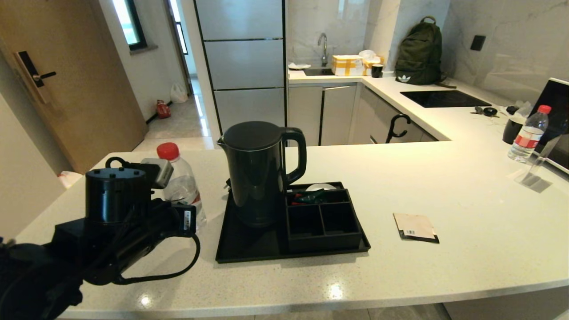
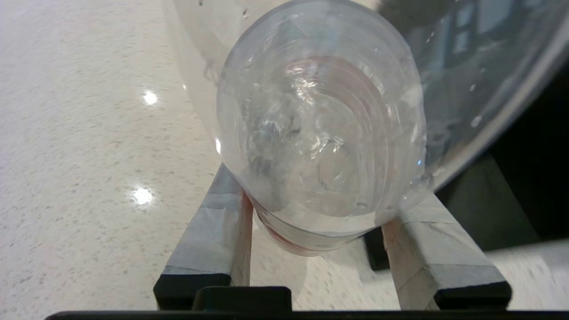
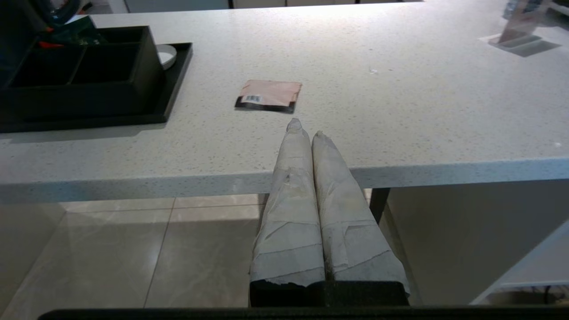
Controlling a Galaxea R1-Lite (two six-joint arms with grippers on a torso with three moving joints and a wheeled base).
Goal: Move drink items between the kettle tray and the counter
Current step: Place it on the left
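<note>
My left gripper (image 2: 321, 198) is shut on a clear water bottle (image 2: 320, 133), its taped fingers (image 2: 213, 231) pressing both sides of the body. In the head view the bottle (image 1: 182, 182) with its red cap (image 1: 167, 151) leans slightly just left of the kettle tray (image 1: 249, 251), behind my left wrist (image 1: 115, 195). The wrist view looks down through its clear side at the water inside, with the counter (image 2: 89, 155) below. The flat beige sachet (image 1: 415, 226) with a barcode lies on the counter (image 1: 444, 186) right of the tray, also in the right wrist view (image 3: 269, 94). My right gripper (image 3: 306, 129) is shut and empty, low before the counter's front edge.
The tall black kettle (image 1: 260, 173) stands on the tray beside the black compartment box (image 1: 322, 222), which holds red and green packets (image 1: 309, 197). A second red-capped bottle (image 1: 529, 133) and a clear stand (image 1: 535, 171) are at the far right.
</note>
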